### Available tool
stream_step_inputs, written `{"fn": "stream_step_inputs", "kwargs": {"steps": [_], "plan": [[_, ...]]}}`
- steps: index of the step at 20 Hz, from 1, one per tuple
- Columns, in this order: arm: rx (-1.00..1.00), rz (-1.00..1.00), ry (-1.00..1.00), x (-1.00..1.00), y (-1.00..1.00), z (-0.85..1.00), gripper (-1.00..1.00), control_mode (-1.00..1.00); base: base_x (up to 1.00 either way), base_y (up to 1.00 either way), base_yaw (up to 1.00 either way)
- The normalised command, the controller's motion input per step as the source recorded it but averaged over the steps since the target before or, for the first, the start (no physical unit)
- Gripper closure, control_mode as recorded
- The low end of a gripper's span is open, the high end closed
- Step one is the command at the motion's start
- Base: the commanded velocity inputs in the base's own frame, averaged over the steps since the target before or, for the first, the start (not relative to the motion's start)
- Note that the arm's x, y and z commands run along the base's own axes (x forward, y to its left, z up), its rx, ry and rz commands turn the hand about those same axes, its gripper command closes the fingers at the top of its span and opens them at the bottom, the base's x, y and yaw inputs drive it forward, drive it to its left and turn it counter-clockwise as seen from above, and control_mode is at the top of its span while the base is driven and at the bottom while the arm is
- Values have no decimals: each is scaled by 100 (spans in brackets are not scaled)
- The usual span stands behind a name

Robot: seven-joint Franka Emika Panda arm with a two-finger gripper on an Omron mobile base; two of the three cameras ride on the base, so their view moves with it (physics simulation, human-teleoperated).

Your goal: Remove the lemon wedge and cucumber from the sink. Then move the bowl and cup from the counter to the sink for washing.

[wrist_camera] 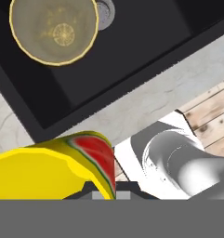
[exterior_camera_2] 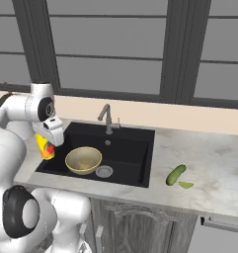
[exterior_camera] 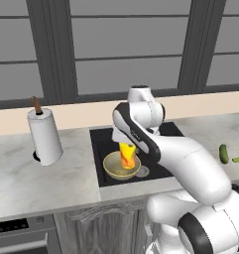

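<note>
My gripper (exterior_camera_2: 50,139) is shut on the yellow cup (exterior_camera_2: 45,148) with red markings and holds it in the air over the left side of the black sink (exterior_camera_2: 133,148). In the hand view the cup (wrist_camera: 53,167) fills the lower left. The tan bowl (exterior_camera_2: 83,159) sits upright inside the sink beside the round drain (exterior_camera_2: 104,171), below and beside the cup (exterior_camera: 127,155). On the counter (exterior_camera_2: 214,163) right of the sink lies the dark green cucumber (exterior_camera_2: 176,175), with the tiny lemon wedge (exterior_camera_2: 185,185) next to it.
A grey faucet (exterior_camera_2: 107,117) rises at the sink's back edge. A white paper towel roll (exterior_camera: 44,136) stands on the counter left of the sink. Dark window frames run behind the counter. Cabinet fronts lie below the counter's front edge.
</note>
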Motion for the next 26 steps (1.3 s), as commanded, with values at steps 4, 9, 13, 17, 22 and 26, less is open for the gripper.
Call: {"fn": "stream_step_inputs", "kwargs": {"steps": [4,9,13,17,22,26], "plan": [[0,0,0,-4,-56,0,100,-100,0,0,0],[0,0,0,-3,-57,0,100,-100,0,0,0],[0,4,-1,0,-55,0,100,-100,0,0,0],[0,6,-2,0,-56,0,100,-100,0,0,0],[0,6,-1,0,-56,0,100,-100,0,0,0],[0,2,0,0,-54,0,100,-100,0,0,0]]}}
